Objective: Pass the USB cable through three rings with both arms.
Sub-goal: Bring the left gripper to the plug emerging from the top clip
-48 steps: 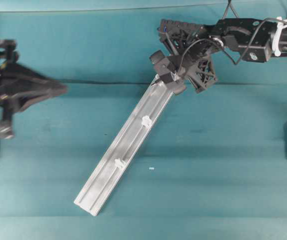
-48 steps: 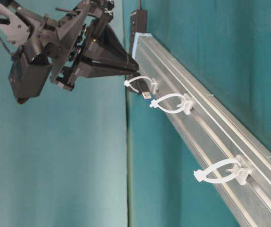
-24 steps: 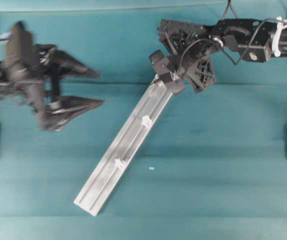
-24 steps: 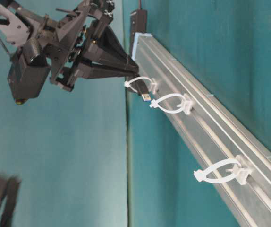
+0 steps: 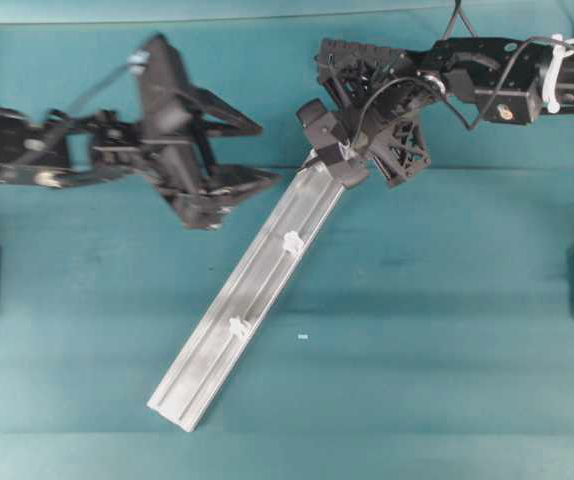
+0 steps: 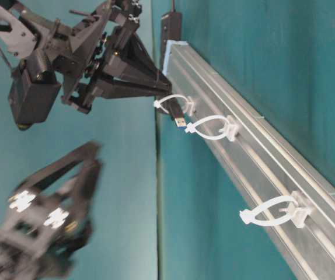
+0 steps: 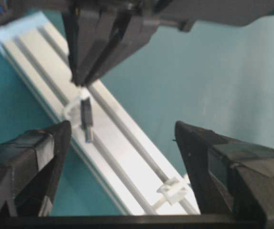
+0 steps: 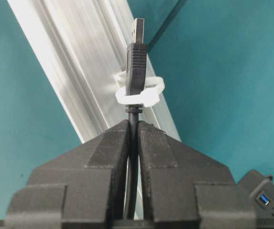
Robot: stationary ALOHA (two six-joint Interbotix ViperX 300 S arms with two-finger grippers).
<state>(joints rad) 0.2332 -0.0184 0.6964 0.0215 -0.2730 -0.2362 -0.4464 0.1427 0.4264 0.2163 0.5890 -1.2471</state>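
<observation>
In the right wrist view we start nearest the lens: the right gripper (image 8: 133, 125) is clamped on the USB cable (image 8: 133, 157), its two fingers pressed together on the cord just behind the plug (image 8: 136, 62); beyond the fingertips, toward 12 o'clock, the plug stands through the first ring (image 8: 139, 94), its metal tip clear on the far side; the rail (image 8: 70, 71) runs on toward 11 o'clock; the hub (image 8: 263, 194) sits at 4 o'clock.

In the table-level view, the plug tip hangs between the first ring and the second ring (image 6: 211, 128), just short of the latter; the third ring (image 6: 272, 214) lies well apart toward 5 o'clock.

In the overhead view, the left gripper (image 5: 257, 152), with its fingers spread wide apart and holding nothing, sits at 9 o'clock from the rail's upper end, near but not touching.

We judge the step in hand to be the handover: one ring threaded, two left. To do it well, we bring the open fingers (image 7: 29, 157) astride the plug beyond the first ring, square to the plug body, without knocking the ring; we close firmly before the right gripper lets go; we then draw along the rail's line, so the tip meets the second ring straight.
</observation>
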